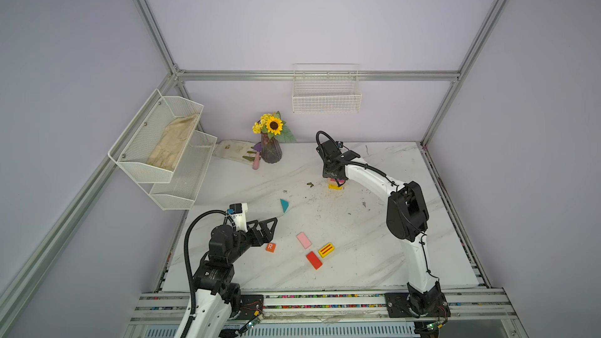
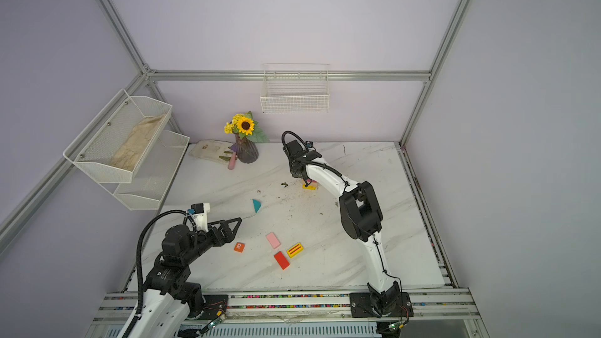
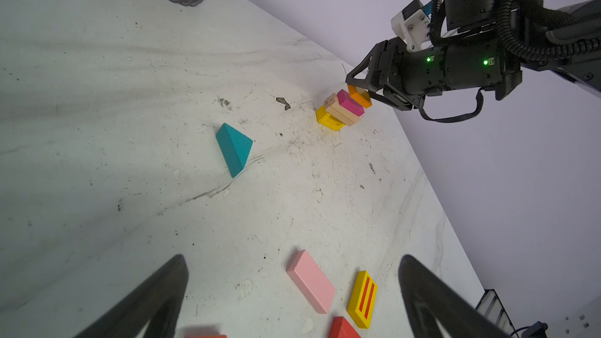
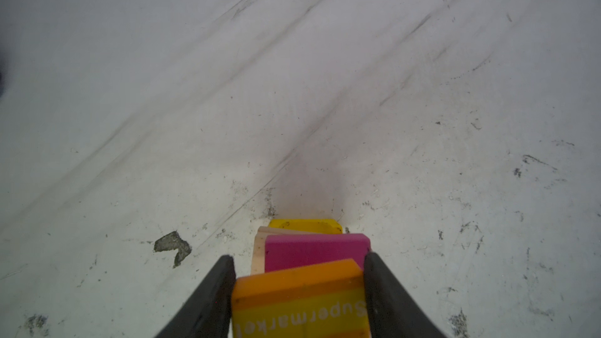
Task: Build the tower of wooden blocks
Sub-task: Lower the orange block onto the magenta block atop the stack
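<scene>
right gripper [image 4: 299,256] clamps orange block [image 4: 299,300], lettering across jaws, over tower [image 3: 341,110]; open table [image 1: 357,255] around; left gripper [image 3: 292,260] gapes.

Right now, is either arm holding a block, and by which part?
The right gripper holds the orange Supermarket block, jaws on its two opposite side faces, just above the tower. The left gripper is open, holding nothing.

Left claw [image 1: 272,229] spread wide, hovering low; right claw [image 4: 299,256] clamped, reaching far.
</scene>
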`<state>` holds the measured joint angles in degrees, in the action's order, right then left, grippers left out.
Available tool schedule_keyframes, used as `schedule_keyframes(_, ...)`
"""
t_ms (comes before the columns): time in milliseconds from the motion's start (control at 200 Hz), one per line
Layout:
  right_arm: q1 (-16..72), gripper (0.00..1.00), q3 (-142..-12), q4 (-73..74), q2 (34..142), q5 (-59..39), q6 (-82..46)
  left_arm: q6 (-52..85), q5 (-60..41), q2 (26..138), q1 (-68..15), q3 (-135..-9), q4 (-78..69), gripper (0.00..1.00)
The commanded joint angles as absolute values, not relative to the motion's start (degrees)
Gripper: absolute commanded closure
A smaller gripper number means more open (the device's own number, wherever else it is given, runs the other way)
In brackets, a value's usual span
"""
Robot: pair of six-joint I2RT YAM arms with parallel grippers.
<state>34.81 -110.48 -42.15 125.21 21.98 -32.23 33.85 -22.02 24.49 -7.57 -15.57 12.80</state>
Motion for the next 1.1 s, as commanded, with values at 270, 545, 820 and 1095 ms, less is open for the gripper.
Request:
schedule_keyframes(270,33.6,0.62,-112.27,-45.15,126.55,24.53,-31.9,33.57,-21.5,25.05,-7.93,-14.33,9.75,0.0)
schedule_keyframes(545,33.22,0.59,-113.55,-45.62,127.66,24.26,-31.89,33.57,-21.34,25.71,-8.0,-14.41,9.57,0.0)
schedule_keyframes(820,33.05,0.55,-114.91,-45.79,128.92,23.48,-32.08,33.65,-21.18,26.54,-8.13,-14.46,9.48,0.0)
schedule_keyframes(1095,33.05,0.42,-115.55,-46.82,129.55,23.64,-32.32,33.62,-20.97,26.89,-8.2,-14.59,9.31,0.0)
